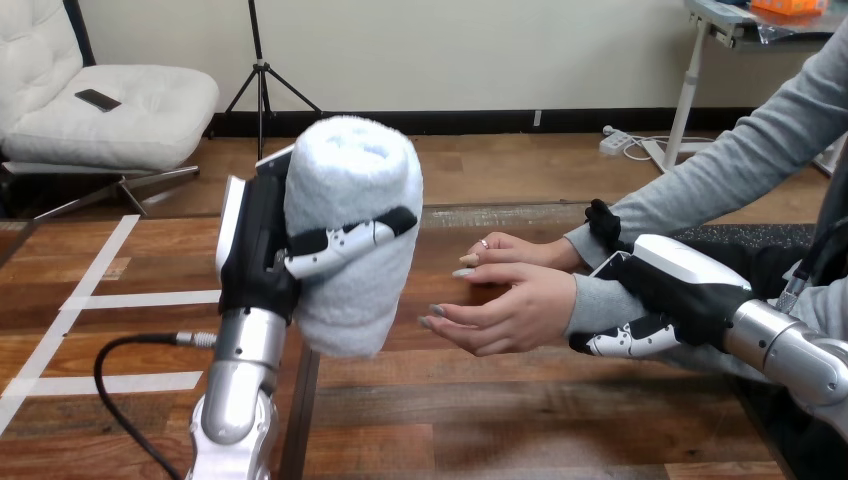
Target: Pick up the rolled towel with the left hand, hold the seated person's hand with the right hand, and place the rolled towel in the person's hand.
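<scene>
Left hand [262, 250] gripped rolled towel [350, 200] upright, aloft, just left of person's hand [510, 310]. Right hand [680, 285] curled round the wrist [592, 300] behind that hand. Judgement: towel needed a level carry into the open palm before fingers released.

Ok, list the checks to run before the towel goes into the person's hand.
1. Grip on rolled towel: ok, the left hand has its fingers curled round it, and the roll is upright.
2. Towel clear of the table: ok, it is held above it.
3. Right hand on the person's wrist: ok, fingers curled round the grey sleeve.
4. Person's nearer hand ready: ok, palm open toward the towel.
5. Towel at the palm: not ok, a gap separates them.
6. Person's farther hand out of the path: cannot tell, it sits just behind the open one.
</scene>
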You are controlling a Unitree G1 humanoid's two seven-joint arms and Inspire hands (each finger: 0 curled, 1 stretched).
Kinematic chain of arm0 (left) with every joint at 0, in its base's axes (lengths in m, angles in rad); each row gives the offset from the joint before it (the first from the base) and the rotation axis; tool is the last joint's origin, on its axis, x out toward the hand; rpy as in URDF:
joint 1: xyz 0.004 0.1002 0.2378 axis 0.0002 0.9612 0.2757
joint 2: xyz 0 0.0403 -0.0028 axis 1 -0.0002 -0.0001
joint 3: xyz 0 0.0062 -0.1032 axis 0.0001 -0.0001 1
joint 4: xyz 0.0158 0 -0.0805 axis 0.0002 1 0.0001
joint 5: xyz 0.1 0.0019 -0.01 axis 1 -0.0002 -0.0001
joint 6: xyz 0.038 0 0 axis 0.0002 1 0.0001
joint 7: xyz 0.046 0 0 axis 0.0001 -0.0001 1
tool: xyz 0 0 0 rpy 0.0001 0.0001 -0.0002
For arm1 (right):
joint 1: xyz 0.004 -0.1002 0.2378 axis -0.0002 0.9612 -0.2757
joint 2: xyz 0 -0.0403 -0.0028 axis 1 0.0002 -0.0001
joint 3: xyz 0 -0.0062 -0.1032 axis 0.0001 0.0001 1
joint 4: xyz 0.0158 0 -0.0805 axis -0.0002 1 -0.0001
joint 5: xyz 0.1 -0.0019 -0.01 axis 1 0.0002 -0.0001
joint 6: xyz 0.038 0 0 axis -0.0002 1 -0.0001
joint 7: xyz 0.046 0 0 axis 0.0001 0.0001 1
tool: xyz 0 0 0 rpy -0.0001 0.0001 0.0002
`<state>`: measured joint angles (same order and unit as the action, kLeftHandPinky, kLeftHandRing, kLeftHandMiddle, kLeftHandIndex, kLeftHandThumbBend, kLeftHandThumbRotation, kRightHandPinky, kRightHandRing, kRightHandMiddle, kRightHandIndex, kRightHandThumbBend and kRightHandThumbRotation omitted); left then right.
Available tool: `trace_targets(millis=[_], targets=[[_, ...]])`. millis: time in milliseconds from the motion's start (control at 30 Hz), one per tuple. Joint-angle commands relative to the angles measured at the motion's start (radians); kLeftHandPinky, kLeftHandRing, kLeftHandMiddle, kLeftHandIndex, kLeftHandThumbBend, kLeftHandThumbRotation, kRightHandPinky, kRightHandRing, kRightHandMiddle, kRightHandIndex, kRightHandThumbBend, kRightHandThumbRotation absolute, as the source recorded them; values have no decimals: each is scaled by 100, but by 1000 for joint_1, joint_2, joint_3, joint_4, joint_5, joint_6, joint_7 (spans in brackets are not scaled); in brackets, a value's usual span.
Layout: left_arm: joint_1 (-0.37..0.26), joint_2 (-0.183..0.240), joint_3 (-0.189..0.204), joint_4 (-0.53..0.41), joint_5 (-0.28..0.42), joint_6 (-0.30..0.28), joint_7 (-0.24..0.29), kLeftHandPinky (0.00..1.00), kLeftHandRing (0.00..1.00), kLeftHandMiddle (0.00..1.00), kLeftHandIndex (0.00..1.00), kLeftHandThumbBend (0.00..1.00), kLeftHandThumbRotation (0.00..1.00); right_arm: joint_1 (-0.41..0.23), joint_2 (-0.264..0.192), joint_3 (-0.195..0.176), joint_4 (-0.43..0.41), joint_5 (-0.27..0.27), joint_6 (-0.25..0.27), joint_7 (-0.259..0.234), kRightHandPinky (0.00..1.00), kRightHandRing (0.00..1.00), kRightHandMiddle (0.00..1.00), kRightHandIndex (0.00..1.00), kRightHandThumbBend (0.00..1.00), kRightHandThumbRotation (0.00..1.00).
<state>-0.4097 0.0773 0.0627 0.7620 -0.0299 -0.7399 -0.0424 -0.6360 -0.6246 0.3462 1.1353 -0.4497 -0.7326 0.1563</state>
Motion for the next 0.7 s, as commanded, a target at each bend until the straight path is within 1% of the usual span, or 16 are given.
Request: trace_targets(millis=[0, 200, 367, 533, 667], targets=[[-125, 4, 23, 18, -12, -44, 3, 32, 35, 39, 41, 57, 0, -40, 34, -42, -58, 41, -28, -6, 20, 24, 30, 32, 46, 29], [-137, -4, 22, 37, -13, -47, 5, 33, 35, 40, 41, 56, 0, -46, 40, -36, -51, 39, -28, -9, 21, 25, 31, 33, 46, 29], [-150, -13, 23, 58, -20, -53, 1, 33, 36, 41, 41, 57, 0, -50, 45, -32, -49, 33, -19, -10, 21, 25, 31, 32, 46, 32], [-164, -30, 27, 73, -48, -59, -23, 32, 35, 40, 41, 56, 0, -58, 52, -27, -48, 27, -7, -10, 21, 25, 30, 32, 47, 36], [-172, -40, 29, 83, -56, -62, -32, 32, 35, 40, 41, 55, 0, -62, 57, -26, -48, 26, -4, -8, 20, 24, 30, 32, 47, 37]])
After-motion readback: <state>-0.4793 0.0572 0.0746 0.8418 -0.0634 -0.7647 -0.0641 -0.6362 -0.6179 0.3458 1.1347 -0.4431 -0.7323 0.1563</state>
